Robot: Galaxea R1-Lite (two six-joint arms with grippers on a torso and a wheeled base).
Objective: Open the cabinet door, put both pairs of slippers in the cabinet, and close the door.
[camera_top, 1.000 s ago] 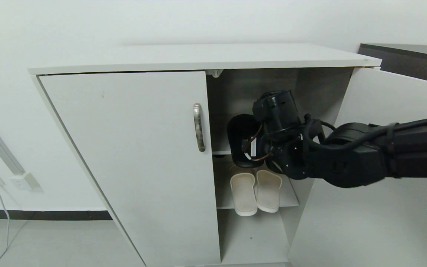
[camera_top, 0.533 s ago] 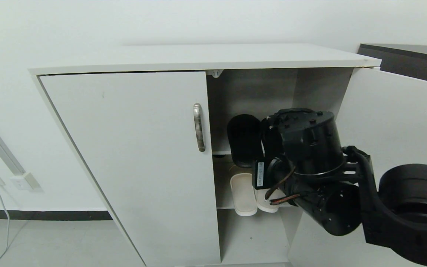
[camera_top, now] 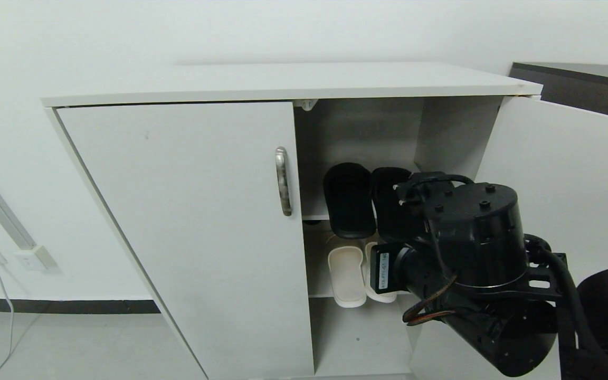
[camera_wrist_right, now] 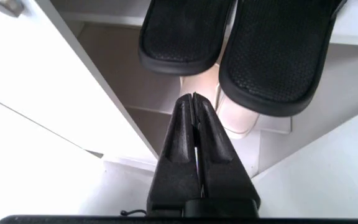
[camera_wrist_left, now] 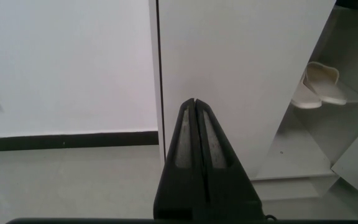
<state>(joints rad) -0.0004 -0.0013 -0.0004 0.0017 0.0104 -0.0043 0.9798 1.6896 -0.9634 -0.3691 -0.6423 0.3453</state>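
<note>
Right gripper (camera_wrist_right: 194,98) pinched together, empty, just in front of black slippers (camera_top: 349,200) on cabinet (camera_top: 293,79) upper shelf. Left gripper (camera_wrist_left: 195,102) also together, empty, facing closed left door (camera_top: 188,211). White slippers (camera_top: 346,269) on shelf beneath. Right door (camera_top: 562,174) open.

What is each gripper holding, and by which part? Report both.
Nothing. The left gripper and the right gripper are both shut with nothing between their fingers. The black slippers lie ungripped in the cabinet.
</note>
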